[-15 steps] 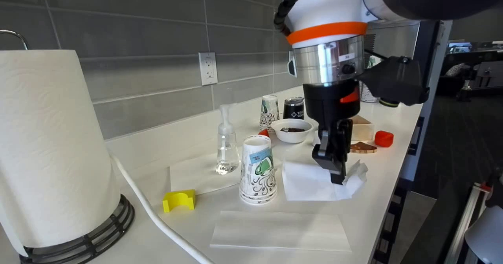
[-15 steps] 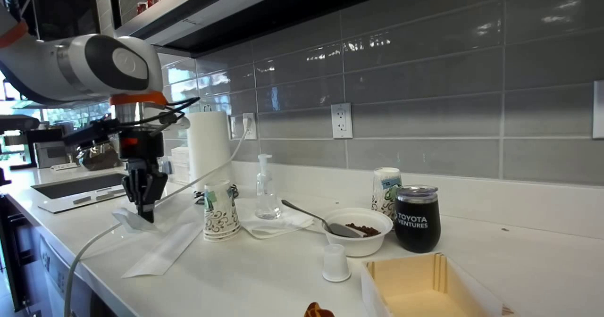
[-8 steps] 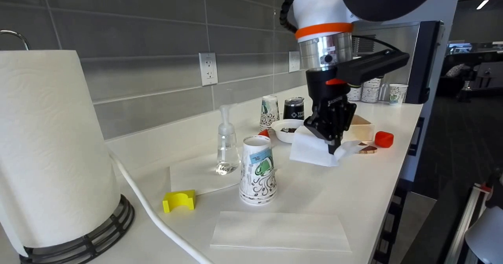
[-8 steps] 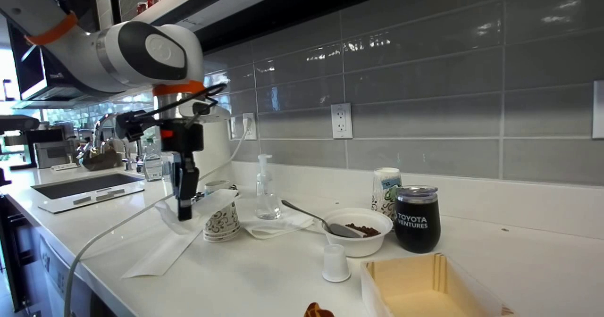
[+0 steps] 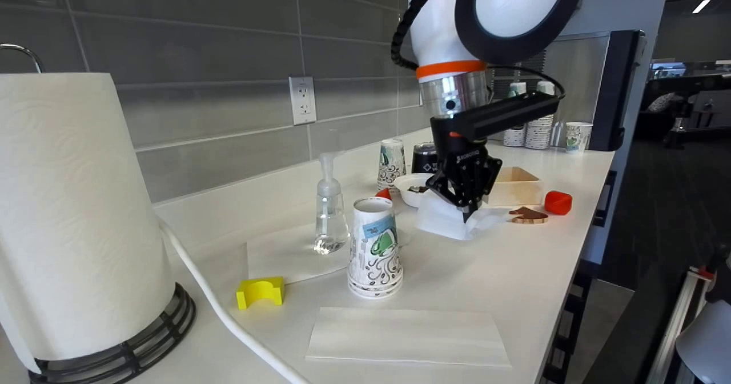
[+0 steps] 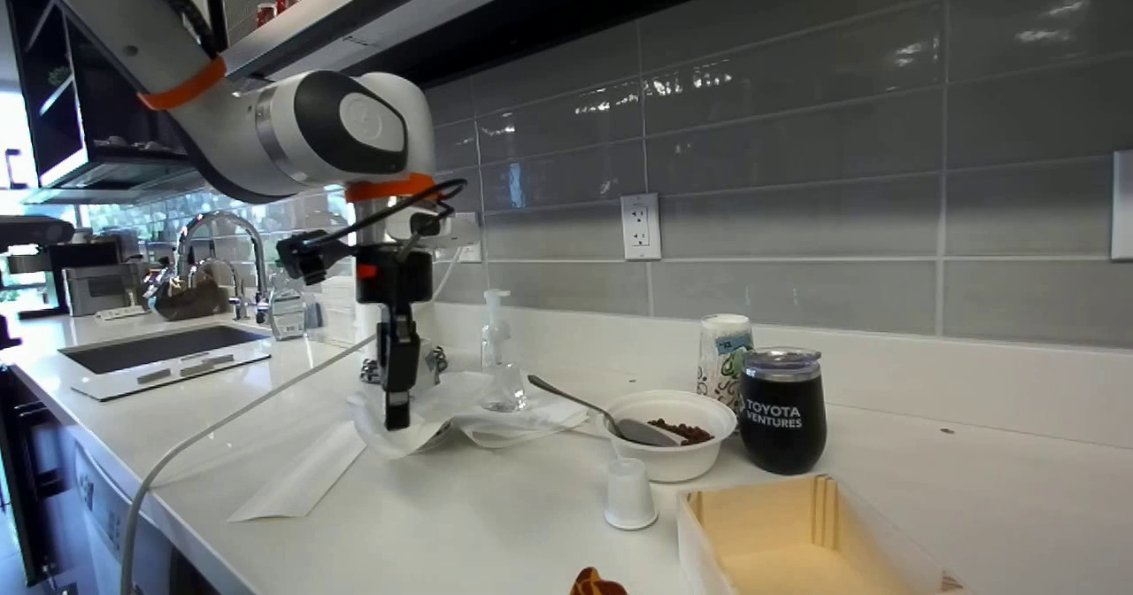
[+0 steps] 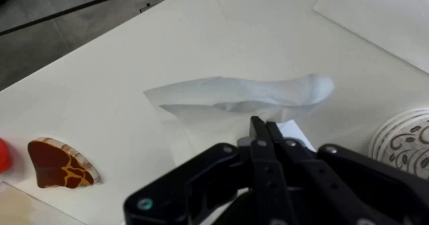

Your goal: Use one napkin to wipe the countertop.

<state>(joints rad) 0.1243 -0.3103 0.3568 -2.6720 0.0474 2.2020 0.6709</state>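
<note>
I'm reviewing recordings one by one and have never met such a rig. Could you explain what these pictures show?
The machine is one white robot arm with orange bands, ending in a black two-fingered gripper. Two pictures come from cameras standing outside the robot; the third comes from its wrist, looking down past the gripper.

Among other things, the smooth off-white countertop bears a big white paper-towel roll, an upside-down stack of printed paper cups, a clear pump bottle, a round white bowl of brown bits, a black tumbler and a flat white paper sheet.

The gripper is shut, pinching a crumpled white paper napkin. Whether that presses on the surface is hard to tell.
</note>
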